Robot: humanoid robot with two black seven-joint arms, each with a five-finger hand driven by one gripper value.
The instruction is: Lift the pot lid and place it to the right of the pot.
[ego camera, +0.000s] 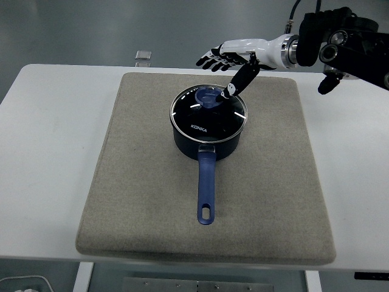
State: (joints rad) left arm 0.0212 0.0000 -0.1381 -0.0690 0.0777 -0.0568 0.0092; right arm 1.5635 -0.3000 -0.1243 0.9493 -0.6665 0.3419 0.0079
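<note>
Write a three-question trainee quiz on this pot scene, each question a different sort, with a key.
1. True or false: the glass lid sits on the blue saucepan.
2. Which way does the saucepan's handle point? A) toward the table's near edge B) toward the far edge C) to the left
3. Fill in: the right hand is open, its thumb reaching down toward the lid's blue ____.

Key: 1 true; 2 A; 3 knob.

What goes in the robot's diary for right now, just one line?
right hand: open, thumb near blue knob | round glass lid: on dark blue pot | left: unseen
</note>
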